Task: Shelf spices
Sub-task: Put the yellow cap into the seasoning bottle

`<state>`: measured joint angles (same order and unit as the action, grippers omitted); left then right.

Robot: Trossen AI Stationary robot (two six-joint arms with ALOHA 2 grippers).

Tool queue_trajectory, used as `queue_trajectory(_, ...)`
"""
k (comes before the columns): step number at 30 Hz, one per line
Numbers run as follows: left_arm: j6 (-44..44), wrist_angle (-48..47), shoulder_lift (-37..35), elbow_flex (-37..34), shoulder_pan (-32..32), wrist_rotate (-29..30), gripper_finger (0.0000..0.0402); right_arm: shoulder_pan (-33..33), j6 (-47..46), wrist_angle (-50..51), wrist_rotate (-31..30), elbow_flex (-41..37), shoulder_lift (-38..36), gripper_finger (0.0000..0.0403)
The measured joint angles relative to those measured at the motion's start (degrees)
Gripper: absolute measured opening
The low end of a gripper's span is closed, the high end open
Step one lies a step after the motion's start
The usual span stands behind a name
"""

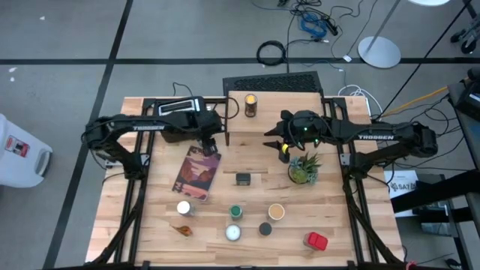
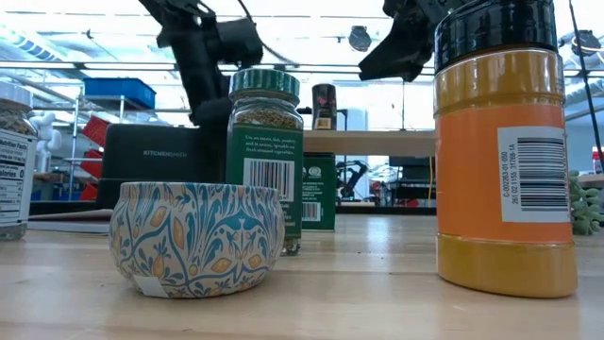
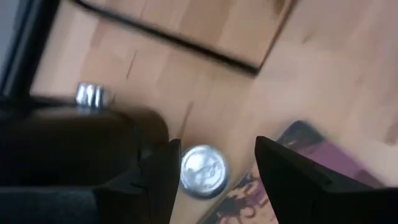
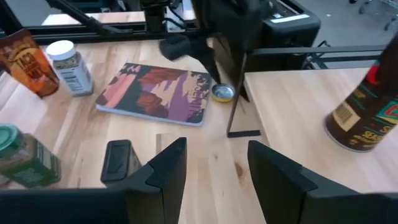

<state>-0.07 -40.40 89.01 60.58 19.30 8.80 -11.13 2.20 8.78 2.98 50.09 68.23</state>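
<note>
The shelf (image 1: 276, 120) stands at the table's far middle, with one dark spice jar (image 1: 250, 105) upright on its wooden top. My left gripper (image 3: 217, 142) points down with its fingers open, by the book's far corner. A small round metal-lidded tin (image 3: 204, 169) lies on the table under the gap; whether a finger touches it cannot be told. My right gripper (image 4: 214, 146) hangs open over the table in front of the shelf, holding nothing and pointing toward the left arm. More spices stand near the front: a green-topped jar (image 1: 236, 212), a tan-topped jar (image 1: 276, 212) and a red one (image 1: 316, 241).
A reddish book (image 1: 196, 171) lies flat left of centre, and a black toaster (image 1: 180, 107) stands at the far left. A potted plant (image 1: 302, 169) is under my right arm. A small black box (image 1: 242, 178) lies mid-table. A white-topped jar (image 1: 184, 208) and a packet (image 1: 181, 230) sit front left.
</note>
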Motion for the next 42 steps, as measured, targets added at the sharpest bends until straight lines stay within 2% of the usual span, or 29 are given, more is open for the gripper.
queue_trajectory(6, -1.82, -1.9, 3.6, 0.41, 1.5, 3.72, 0.0215, 0.72, 0.0, 1.09, 0.0, 0.0, 0.0, 0.0157)
queue_trajectory(13, -5.18, -3.5, 4.05, 1.47, 1.36, 1.74, 0.0215, 0.73, 0.03, 1.51, 0.0, 0.0, 0.0, 0.0157)
queue_trajectory(17, -6.17, -9.65, 4.21, 4.47, -1.17, 5.18, 0.0215, 0.73, 0.04, 1.64, 0.02, 0.0, 0.0, 0.0157)
queue_trajectory(23, -9.18, -9.15, 1.97, 9.19, -5.61, 7.35, 0.0214, 0.73, 0.02, 3.18, 0.04, 0.0, 0.0, 0.0157)
queue_trajectory(32, -14.59, -9.65, 2.39, 9.91, -12.19, 0.58, 0.0214, 1.46, 0.29, 4.85, 0.09, 0.0, 0.02, 0.0157)
queue_trajectory(42, -14.75, -9.78, 2.29, 7.83, -13.81, -5.33, 0.0215, 4.92, 1.71, 5.11, 0.39, 0.0, 0.02, 0.0157)
